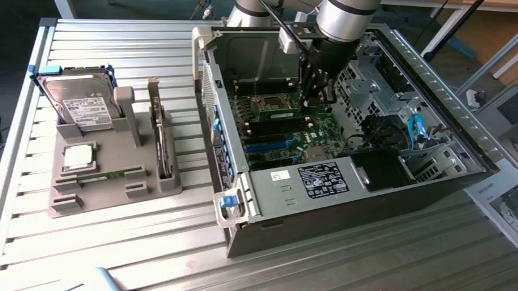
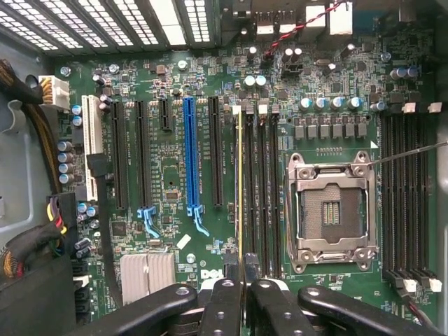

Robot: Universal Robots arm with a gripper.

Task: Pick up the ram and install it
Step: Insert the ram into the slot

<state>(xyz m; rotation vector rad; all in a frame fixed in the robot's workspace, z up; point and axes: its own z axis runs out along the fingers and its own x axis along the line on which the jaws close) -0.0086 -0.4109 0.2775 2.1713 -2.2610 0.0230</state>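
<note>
Ram (image 2: 240,196) is pinched in my claw (image 2: 245,301), whose two dark fingers (image 2: 222,308) press on its flat faces, so in the wrist view I see it edge-on as a thin yellow-green line. It hangs over the motherboard (image 2: 168,175) just beside the empty processor socket (image 2: 332,210), along the bank of black memory slots (image 2: 262,189) next to that socket. It lines up with the slot of that bank farthest from the socket. I cannot tell whether its lower edge touches the slot or hangs just above it. Farther from the socket on the same side, past the ram, runs a long blue slot (image 2: 189,154), and on the socket's opposite side lies a second bank of black slots (image 2: 406,196). In the exterior view my claw (image 1: 318,94) reaches down inside the open computer case (image 1: 324,224), close above the socket (image 1: 279,103), with the arm (image 1: 348,18) rising out of the case. Well apart from the socket, outside the case toward the exterior view's left, a grey holder (image 1: 89,203) lies on the slatted metal desk (image 1: 121,48). It carries a silver hard drive (image 1: 77,106) with a white label and a square silver processor chip (image 1: 79,156).
</note>
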